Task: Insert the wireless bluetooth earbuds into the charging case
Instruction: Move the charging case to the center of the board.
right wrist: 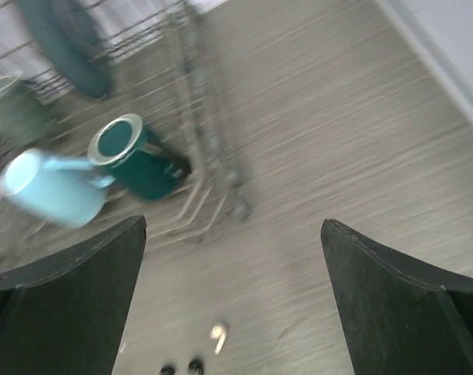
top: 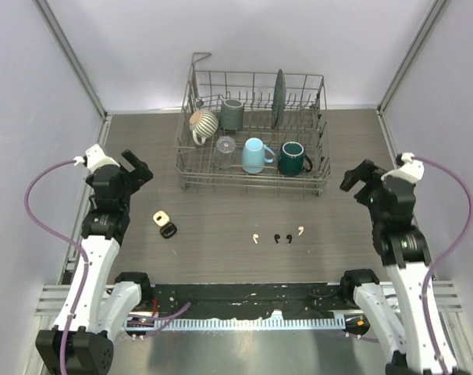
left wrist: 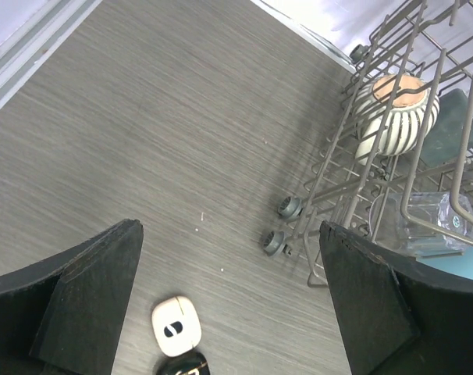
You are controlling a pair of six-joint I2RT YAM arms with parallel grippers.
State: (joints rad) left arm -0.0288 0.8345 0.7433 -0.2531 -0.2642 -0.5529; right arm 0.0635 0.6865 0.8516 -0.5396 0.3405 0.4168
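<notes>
Cream and black earbuds (top: 276, 237), four, lay loose mid-table, well apart from charging cases (top: 161, 218) at left. Left gripper (top: 135, 168), right gripper (top: 352, 180): both gaped, empty. Approach stage; next needed a fine pinch.

Overall light: bright, even and diffuse in all three views, coming from above; the pale walls reflect it.
Shadows: soft and short; the dish rack (top: 252, 129) casts a faint one on the desk (top: 213, 266) toward the near edge.
Glare: a white overexposed strip runs along the desk's far edge in the top view.
Top view: sharp; frame posts lean outward at the far corners, a wide-angle effect.
Left wrist view: crisp wood grain; left gripper (left wrist: 229, 226) is dark and low in detail.
Right wrist view: motion-smeared; teal mug (right wrist: 139, 160), pale blue mug (right wrist: 53, 187) and earbuds (right wrist: 217, 336) are all blurred.
</notes>
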